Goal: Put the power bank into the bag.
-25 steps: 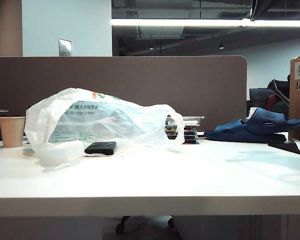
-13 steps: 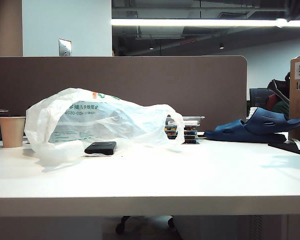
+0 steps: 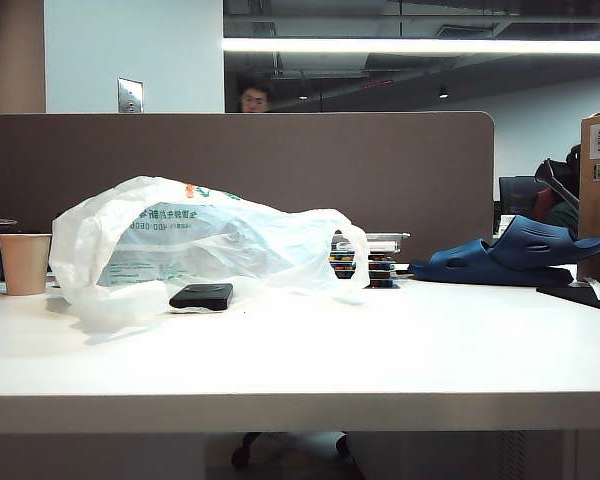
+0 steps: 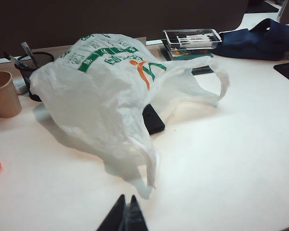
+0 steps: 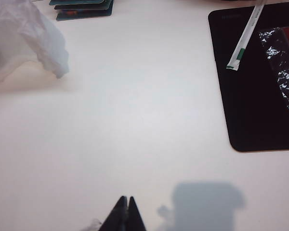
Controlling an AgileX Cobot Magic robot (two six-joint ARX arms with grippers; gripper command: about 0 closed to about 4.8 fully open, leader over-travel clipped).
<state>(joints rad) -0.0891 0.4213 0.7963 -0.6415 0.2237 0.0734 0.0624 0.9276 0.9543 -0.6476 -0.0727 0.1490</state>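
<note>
The white translucent bag lies crumpled on the table, its green and orange print facing up in the left wrist view. The black power bank lies flat against the bag's front edge. One end of the power bank is tucked under a fold of plastic. My left gripper is shut and empty, hovering over bare table short of the bag's loose corner. My right gripper is shut and empty over bare table, well clear of the bag's handle. Neither gripper shows in the exterior view.
A beige paper cup and a black pen holder stand left of the bag. Behind the bag are a clear tray on a stack and a blue sandal. A black mat bearing a wrapped straw lies at the right.
The dark arm at the exterior view's top right has left the frame, and its shadow on the right of the table has faded. Bag and power bank have not moved.
</note>
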